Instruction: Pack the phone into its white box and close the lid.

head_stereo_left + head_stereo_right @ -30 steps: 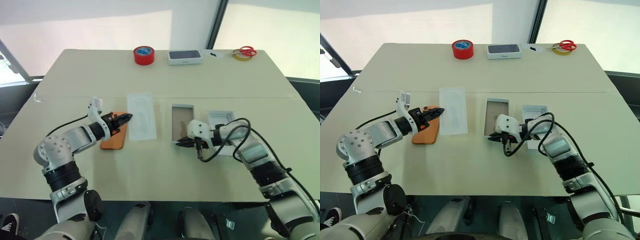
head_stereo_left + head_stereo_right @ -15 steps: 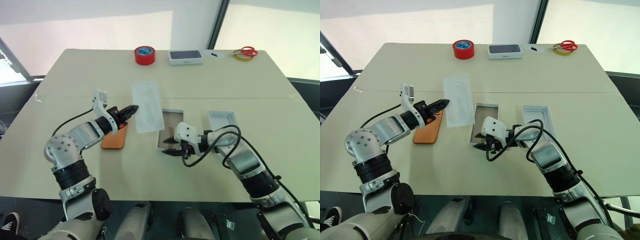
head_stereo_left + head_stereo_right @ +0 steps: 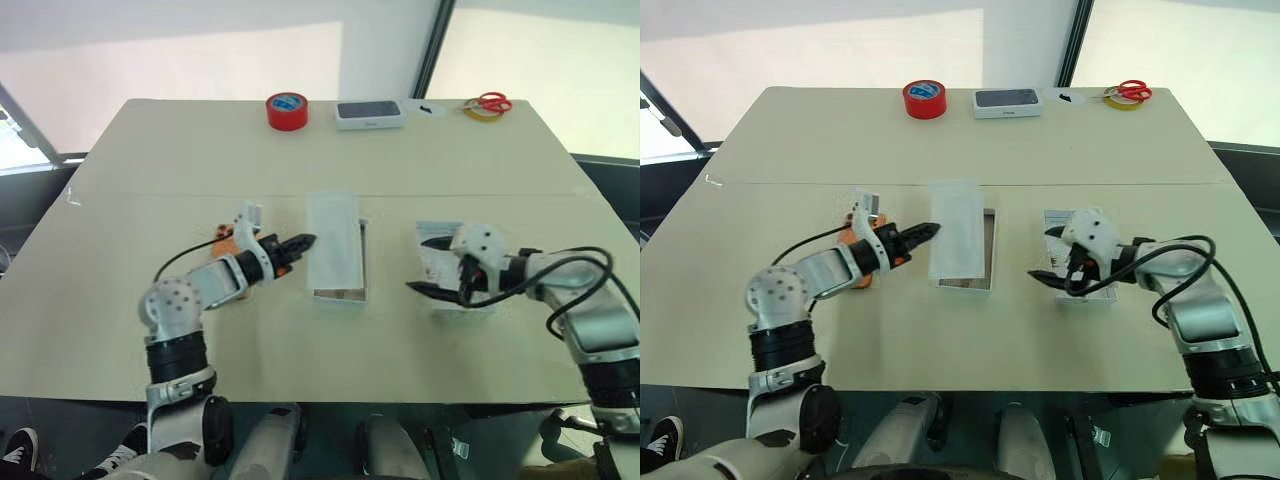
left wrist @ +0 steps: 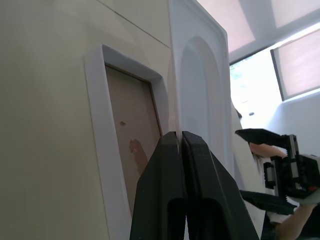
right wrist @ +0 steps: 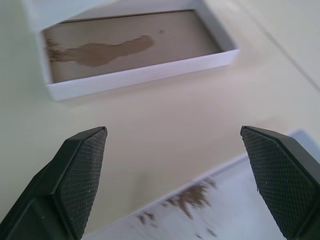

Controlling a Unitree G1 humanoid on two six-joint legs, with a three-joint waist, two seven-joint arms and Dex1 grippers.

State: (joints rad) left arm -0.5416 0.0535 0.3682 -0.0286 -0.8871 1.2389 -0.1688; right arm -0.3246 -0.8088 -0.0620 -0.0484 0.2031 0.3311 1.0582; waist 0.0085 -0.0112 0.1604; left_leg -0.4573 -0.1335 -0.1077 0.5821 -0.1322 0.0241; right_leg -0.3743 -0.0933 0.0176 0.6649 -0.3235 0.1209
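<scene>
- Beige table seen from above, with two robot arms reaching over its near half.
- White box lies at the centre of the table, long side running from 12 to 6 o'clock. Its brownish-grey floor is bare.
- White moulded insert tray sits tilted over the box and covers most of it from above. The box's rim shows along the tray's 3 o'clock and 6 o'clock sides.
- Left end effector reaches in from 9 o'clock. Its black fingers are pressed tight together at the tray's edge and appear to pinch it.
- Orange phone lies flat at 9 o'clock from the box, mostly hidden behind the left forearm.
- Lid lies at 3 o'clock from the box, well apart from it, white inside facing up with brownish smudges.
- Right end effector hovers above the lid with its two fingers spread wide, gripping nothing and pointing toward 9 o'clock.
- Along the far edge at 12 o'clock stand a red tape roll and a white box with dark phone picture.
- Red-handled scissors rest at 1 o'clock.
</scene>
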